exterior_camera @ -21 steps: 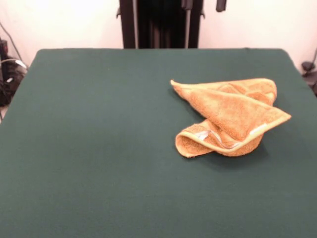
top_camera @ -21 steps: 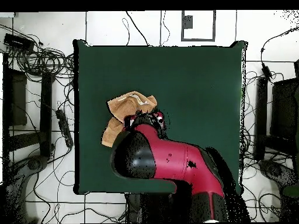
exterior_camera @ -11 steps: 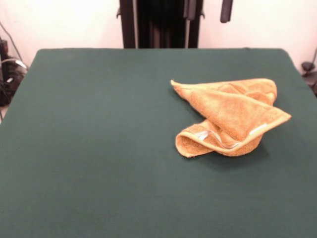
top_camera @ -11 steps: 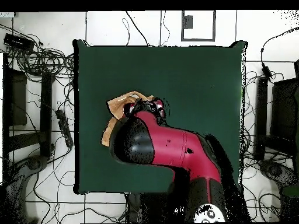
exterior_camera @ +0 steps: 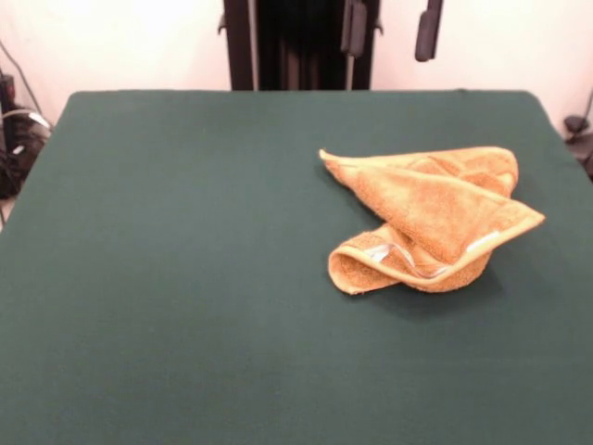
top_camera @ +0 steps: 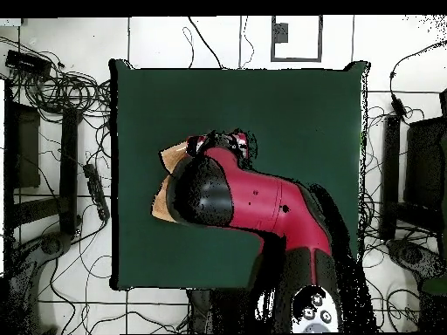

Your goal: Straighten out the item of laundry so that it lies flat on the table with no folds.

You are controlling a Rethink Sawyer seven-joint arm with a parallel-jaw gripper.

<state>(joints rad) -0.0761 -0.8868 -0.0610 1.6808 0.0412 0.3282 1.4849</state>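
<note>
the towel (exterior_camera: pixel 434 215) lies crumpled on the table (exterior_camera: pixel 185 278), folded over itself into a rough wedge, well in from every edge but clearly nearer the right edge than the left in the front view, and about midway between far and near edges. its long axis runs roughly across the table, slightly slanted: one pointed corner reaches toward the table's middle at the far-left of the heap, another toward the right edge. a rolled hem with a pale band curls along the near side.

the gripper (exterior_camera: pixel 390 30) hangs high above the table, its two dark fingers (exterior_camera: pixel 429 32) set apart and holding nothing. in the overhead view the arm (top_camera: pixel 236 196) covers most of the towel (only slivers show at its side).

the step in hand looks like the approach for a first grasp. it would go best by pinching a single top layer at a free corner, then drawing it outward and low, so the fold opens instead of dragging the whole heap.
</note>
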